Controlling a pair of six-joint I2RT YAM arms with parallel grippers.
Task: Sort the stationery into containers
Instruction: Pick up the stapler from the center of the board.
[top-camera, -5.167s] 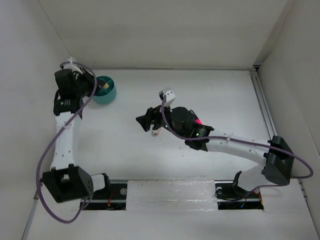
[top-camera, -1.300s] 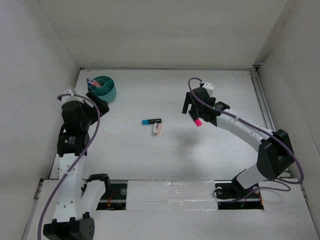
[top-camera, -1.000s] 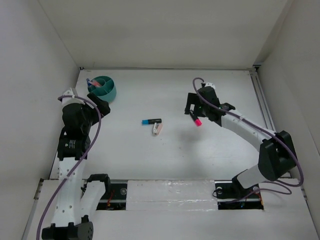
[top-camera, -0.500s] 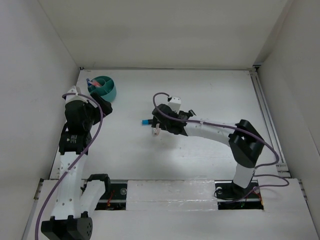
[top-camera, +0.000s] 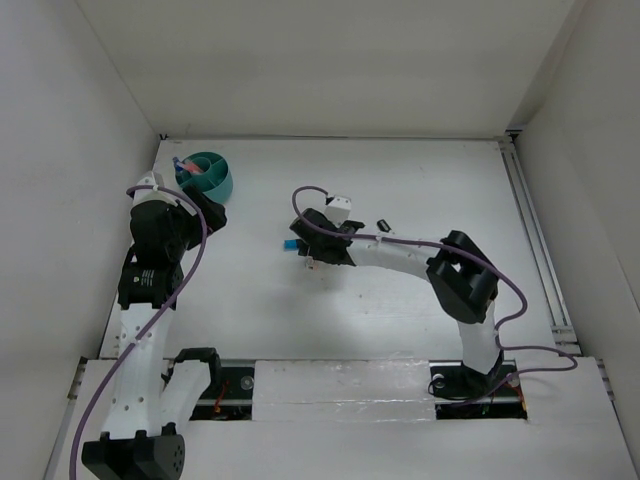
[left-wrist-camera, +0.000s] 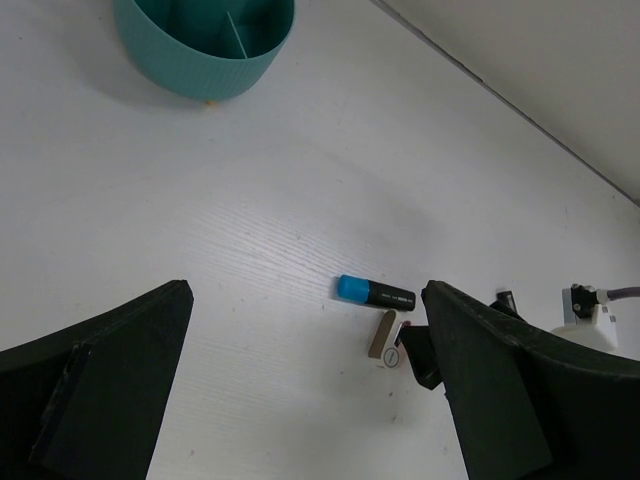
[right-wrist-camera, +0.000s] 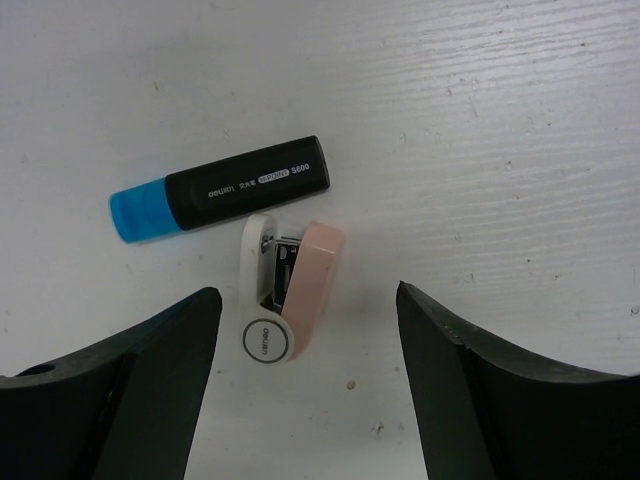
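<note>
Black marker, blue cap, white print "deli", "S600". Pink-white stapler just beside at its 6 o'clock, round white end marked "deli". Both mid-table; teal tub well apart at 10 o'clock. Right gripper over them, fingers apart. Left gripper fingers apart.

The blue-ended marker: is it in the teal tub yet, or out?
Out: the marker lies flat on the table, well away from the tub.

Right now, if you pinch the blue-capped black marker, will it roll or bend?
Probably stiff: the black marker looks like hard, smooth plastic, so it may slip in a light pinch. Its body looks flattish, so rolling seems unlikely.
</note>
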